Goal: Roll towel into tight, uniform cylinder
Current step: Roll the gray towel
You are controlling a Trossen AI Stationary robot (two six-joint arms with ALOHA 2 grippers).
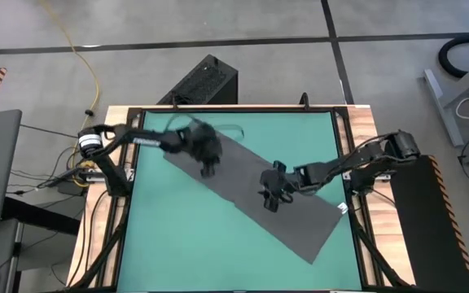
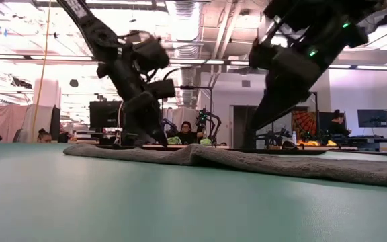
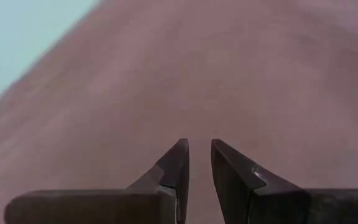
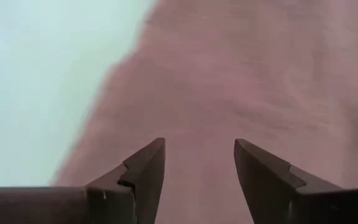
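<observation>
The dark grey towel (image 1: 247,195) lies spread flat and slantwise on the green table (image 1: 169,236), running from far left to near right, with its white tag (image 1: 342,208) at the right end. In the low view the towel (image 2: 247,161) shows a low ridge along its near edge. My left gripper (image 1: 208,168) points down over the towel's far left part, its fingers open by a narrow gap (image 3: 199,155). My right gripper (image 1: 269,198) points down over the towel's middle, open wider (image 4: 199,162). Both wrist views show the towel (image 3: 166,74) (image 4: 260,81) close below the fingers. My left gripper has its fingertips (image 2: 158,140) close over the towel; I cannot tell whether they touch it. My right gripper has its fingertips (image 2: 250,142) close over the towel's middle; I cannot tell whether they touch it.
A black frame (image 1: 365,122) runs round the table. A black cable (image 1: 233,129) loops from my left arm near the far edge. A black box (image 1: 206,81) stands on the floor beyond it. People (image 2: 187,129) sit in the room behind. Bare green table lies at the near left.
</observation>
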